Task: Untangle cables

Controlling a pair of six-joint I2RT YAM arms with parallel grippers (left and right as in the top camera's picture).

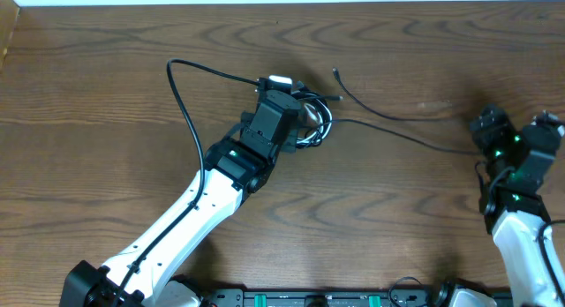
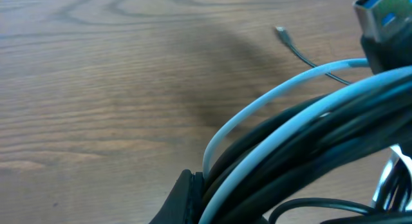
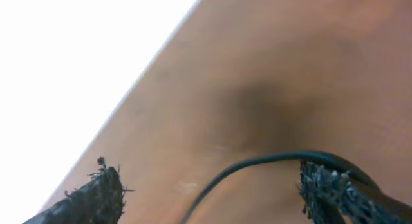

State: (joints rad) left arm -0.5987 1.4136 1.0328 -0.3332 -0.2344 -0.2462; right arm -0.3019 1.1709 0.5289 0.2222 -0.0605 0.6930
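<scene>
The cables (image 1: 316,122) hang in a small tangled bundle of black and white cords above the table's middle. My left gripper (image 1: 303,116) holds the bundle up off the table. In the left wrist view the black and pale white cords (image 2: 302,134) press against its one visible finger (image 2: 187,198), and a blue USB plug (image 2: 386,18) shows at top right. One black cord (image 1: 397,135) runs right to my right gripper (image 1: 484,135). In the right wrist view that gripper (image 3: 212,188) is open, and the black cord (image 3: 257,163) passes between its fingers. A loose black plug end (image 1: 337,71) lies behind the bundle.
A black wire of the left arm (image 1: 181,95) loops up over the table's left half. The wooden table's far edge (image 1: 282,2) runs along the top. The right arm's base stands at bottom right (image 1: 530,245).
</scene>
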